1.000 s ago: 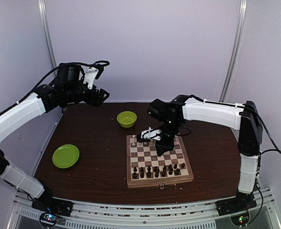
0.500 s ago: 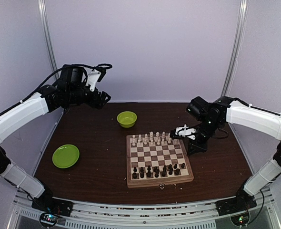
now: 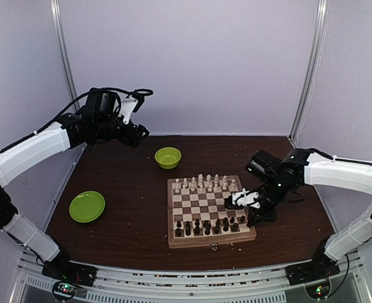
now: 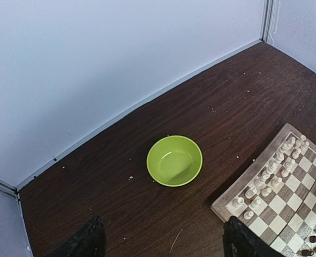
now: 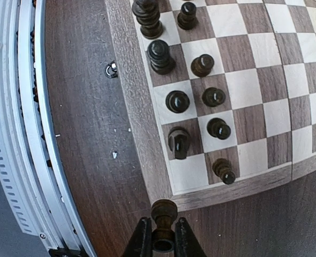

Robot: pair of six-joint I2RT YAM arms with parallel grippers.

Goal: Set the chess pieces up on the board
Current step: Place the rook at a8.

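Note:
The wooden chessboard point(image 3: 208, 211) lies right of the table's middle. Cream-white chessmen point(image 3: 200, 184) stand in its far rows and dark chessmen point(image 3: 206, 226) in its near rows. My right gripper point(image 5: 163, 243) is shut on a dark chess piece point(image 5: 164, 214) and hovers just off the board's near right corner point(image 5: 163, 198), next to an empty light corner square. It also shows in the top view point(image 3: 248, 208). My left gripper point(image 3: 139, 130) is open and empty, raised high at the far left. Its fingertips point(image 4: 88, 241) frame the table below, with the board's far left corner point(image 4: 238, 206) at the right.
A lime-green bowl point(image 3: 168, 157) sits beyond the board, also in the left wrist view point(image 4: 174, 160). A lime-green plate point(image 3: 87, 206) lies at the left. Pale crumbs point(image 5: 114, 155) dot the dark table. The table's metal front rail point(image 5: 19, 123) runs beside the board.
My right gripper has swung from over the board's far rows out to the right, then toward the near right corner. The left arm has shifted slightly right.

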